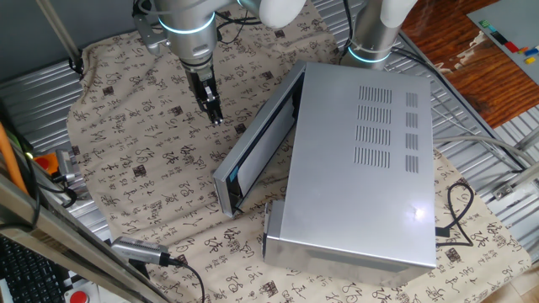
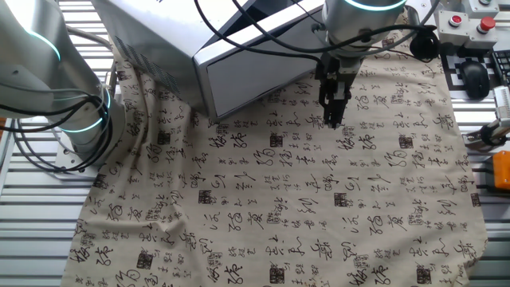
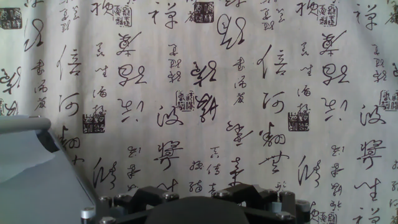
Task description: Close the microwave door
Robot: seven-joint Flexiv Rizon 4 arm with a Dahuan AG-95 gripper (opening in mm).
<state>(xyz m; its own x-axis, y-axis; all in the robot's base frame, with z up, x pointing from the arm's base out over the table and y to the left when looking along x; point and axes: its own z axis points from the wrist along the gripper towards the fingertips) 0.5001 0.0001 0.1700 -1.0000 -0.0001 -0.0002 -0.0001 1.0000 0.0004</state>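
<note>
Nearest the lens in the hand view: the dark base of the end effector along the bottom edge, fingertips out of that frame, and a grey corner of the microwave door (image 3: pixel 28 168) at lower left over the beige cloth printed with black calligraphy (image 3: pixel 249 93). End effector (image 1: pixel 216 114) is a black two-finger unit pointing straight down, hanging well above the cloth, holding nothing and touching nothing visible; fingers (image 2: pixel 335 112) look pressed close together in both fixed views, effectively closed, though the tip gap is too small to resolve fully. The large silver-grey metal microwave (image 1: pixel 362 168) with rows of vent slots on its top panel sits on the cloth-covered counter (image 1: pixel 126 194). Its long flat door, a silver-grey frame around dark bluish glass (image 1: pixel 257 147), stands ajar at a shallow angle from the front, free edge swung out toward the end effector. End effector is beside the door's outer face, near but apart. Cloth is wrinkled at the edges and overhangs a slatted aluminium surface (image 2: pixel 32 207). A second grey arm base with a cyan light ring (image 2: pixel 80 119) stands behind the microwave. Black cables (image 1: pixel 459 210) trail off its rear. Red buttons on a control box (image 2: pixel 470 20) sit at one counter edge.
</note>
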